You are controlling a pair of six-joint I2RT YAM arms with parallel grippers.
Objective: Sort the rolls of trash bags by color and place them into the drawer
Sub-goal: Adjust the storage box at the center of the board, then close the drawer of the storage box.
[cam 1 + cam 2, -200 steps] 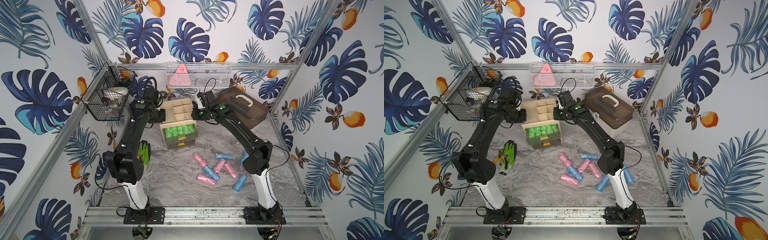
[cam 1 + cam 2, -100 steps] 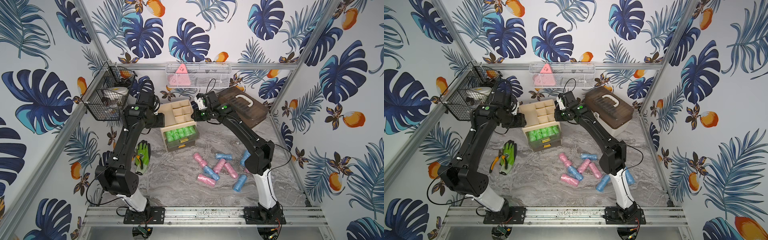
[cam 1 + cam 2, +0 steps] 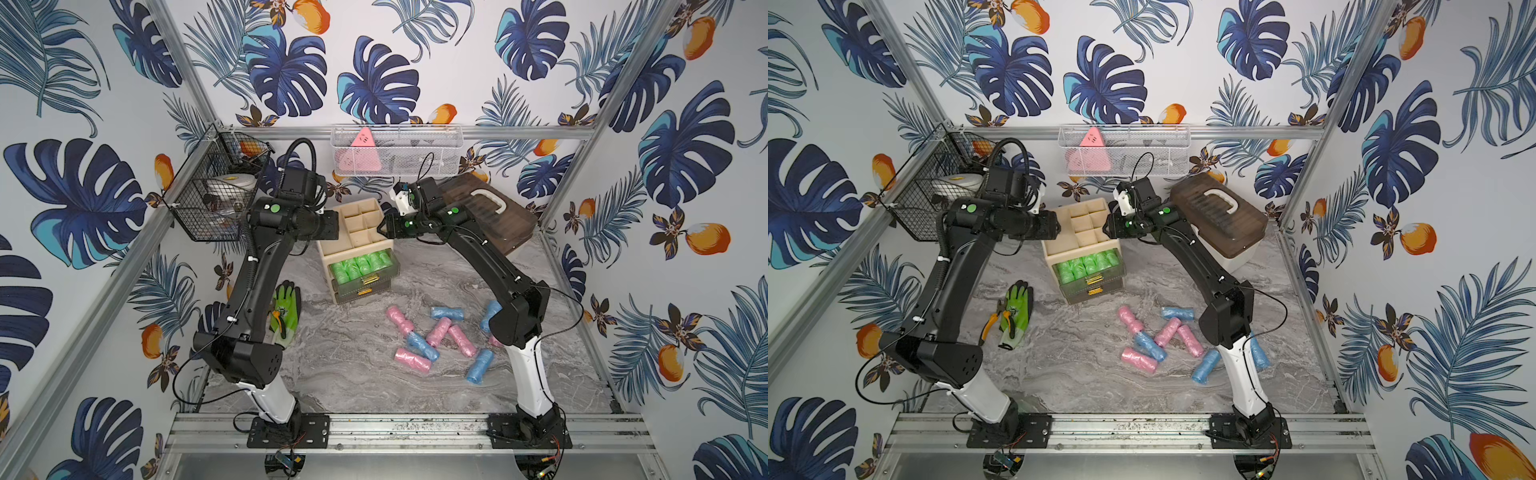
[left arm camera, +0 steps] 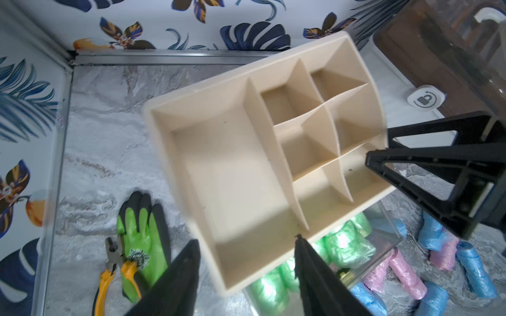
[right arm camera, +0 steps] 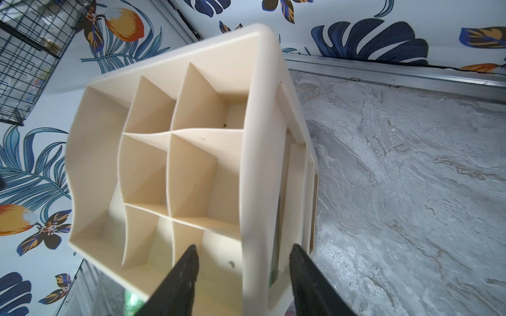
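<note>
Left gripper (image 4: 246, 240), right gripper (image 5: 243, 246): jaws apart, empty, at opposite sides of organizer (image 3: 360, 222) top. Green rolls (image 3: 362, 266) fill open drawer (image 3: 365, 280) just below both. Pink and blue rolls (image 3: 438, 332) loose, well in front of right gripper. Judged: green batch done; next calls for second drawer, then another color.

The rolls (image 3: 412, 360) are crinkly thin plastic, the organiser (image 4: 232, 169) matt beige plastic, its drawer (image 3: 349, 285) clear, the bench (image 3: 353, 365) smooth

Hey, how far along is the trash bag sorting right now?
Done: green rolls fill the open top drawer. In hand: nothing; left pincer and right pincer stand open at the beige organizer's edges. Left: pink rolls and blue rolls lie loose on the table.
</note>
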